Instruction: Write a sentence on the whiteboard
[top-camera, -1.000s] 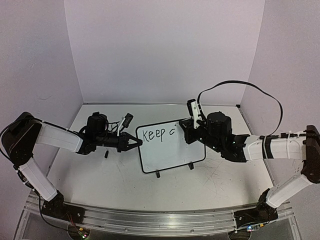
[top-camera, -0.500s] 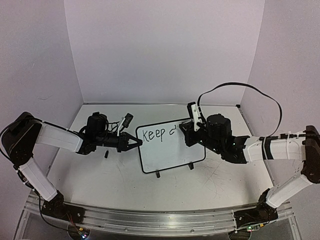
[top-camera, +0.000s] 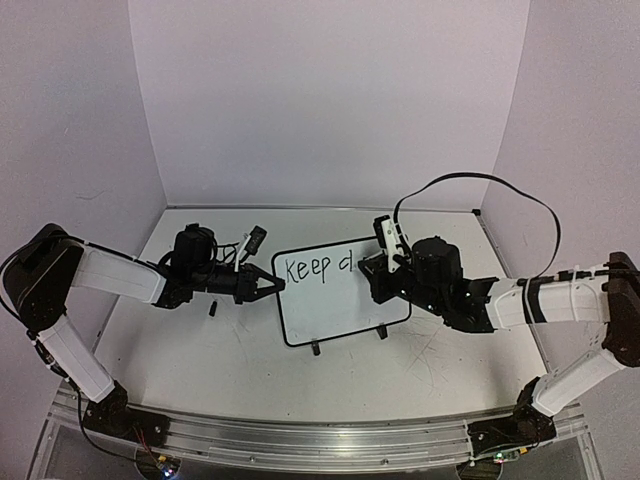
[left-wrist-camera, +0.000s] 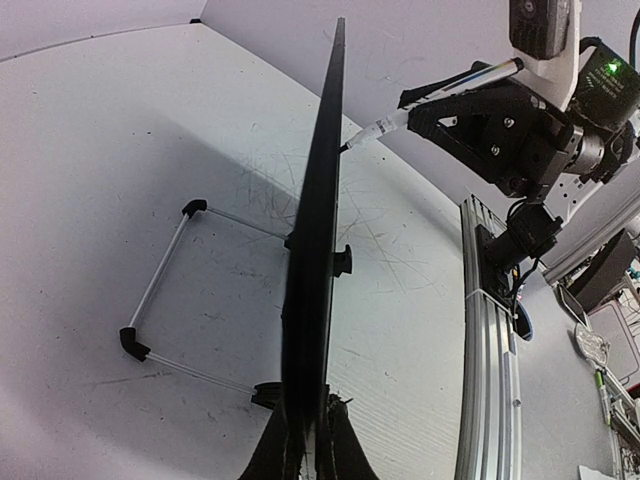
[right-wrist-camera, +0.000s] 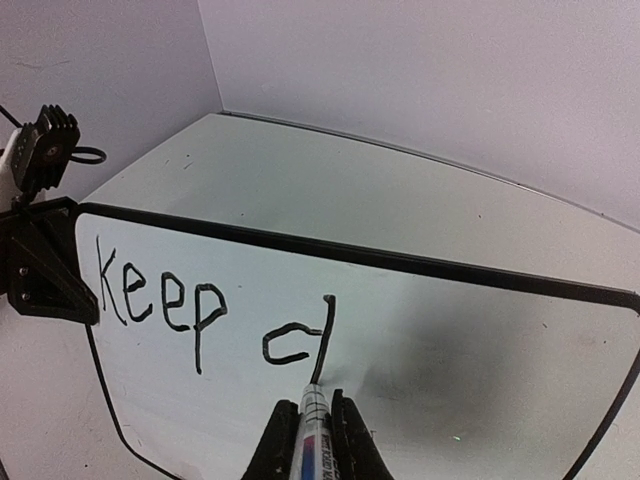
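Two grippers meet at the whiteboard. Stands upright on its feet in the middle of the table, pinched at its left edge by the left gripper, fingers closed on the frame. Clamps a marker in the right gripper, tip at the foot of a tall stroke, seemingly touching the board. Shows the sentence along the board's top as "Keep", a "c" and that stroke.

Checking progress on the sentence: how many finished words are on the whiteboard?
1. "Keep" sits at upper left of the whiteboard, near the left end effector clamping that edge. Right of it is only an unfinished start, "c" plus a stroke, where the marker touches.
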